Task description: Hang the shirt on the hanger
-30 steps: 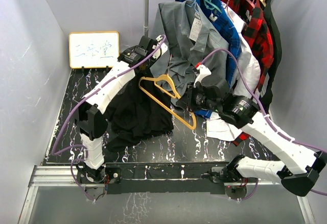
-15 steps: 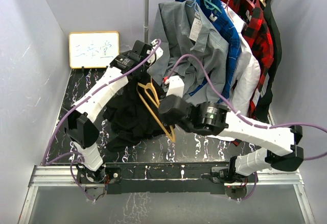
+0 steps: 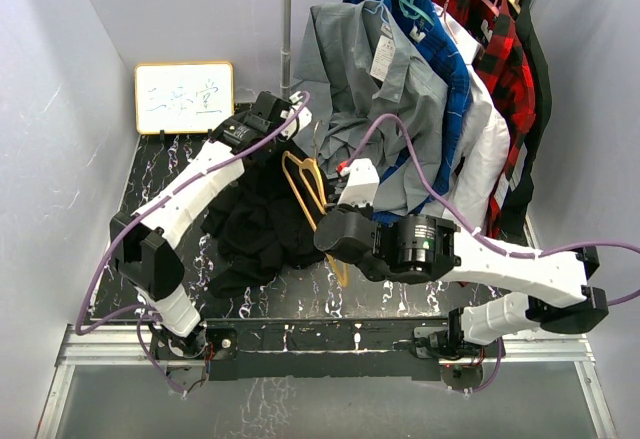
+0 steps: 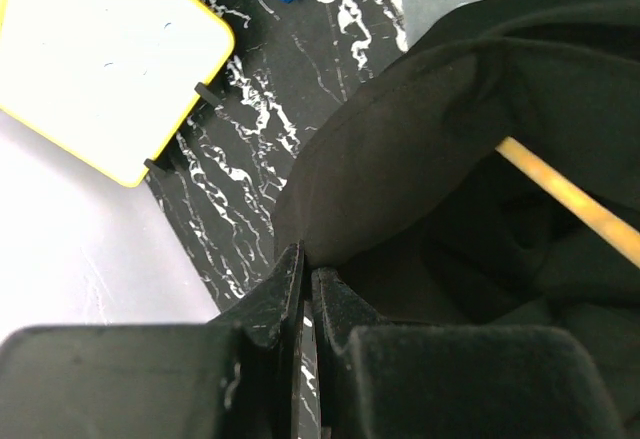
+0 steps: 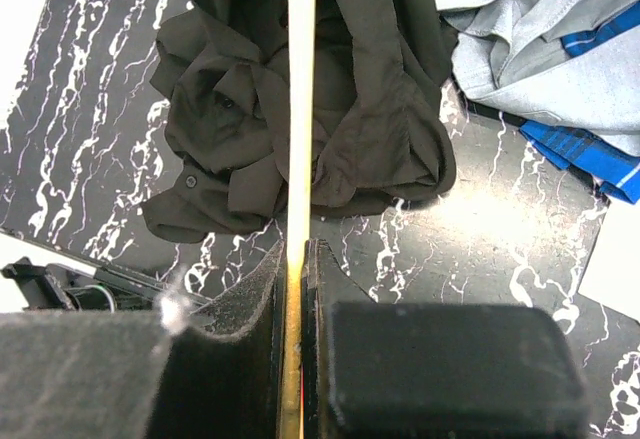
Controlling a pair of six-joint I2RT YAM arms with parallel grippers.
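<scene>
On the dark, white-veined table [image 3: 150, 174], left of centre, the shirt [image 3: 262, 227] lies as a crumpled black heap. Its cloth is plain, matte and soft, bunched into deep folds, and one flap shows a small dark button. Its far edge is lifted off the table: the left gripper [image 4: 305, 277] has its fingers pressed together on a rim of the black fabric, which arches open like a pocket below it. The hanger [image 5: 300, 79] is a thin yellow-orange plastic one. The right gripper [image 5: 297, 251] pinches one of its straight bars between closed fingers, and that bar runs out over the middle of the heap. From above, the hanger stands tilted at the shirt's right side, its far end close to the left gripper; part of a bar shows inside the raised opening. A grey shirt [image 3: 370, 69] hangs with other clothes from a rail at the far right, and a whiteboard [image 3: 184, 97] leans at the far left.
</scene>
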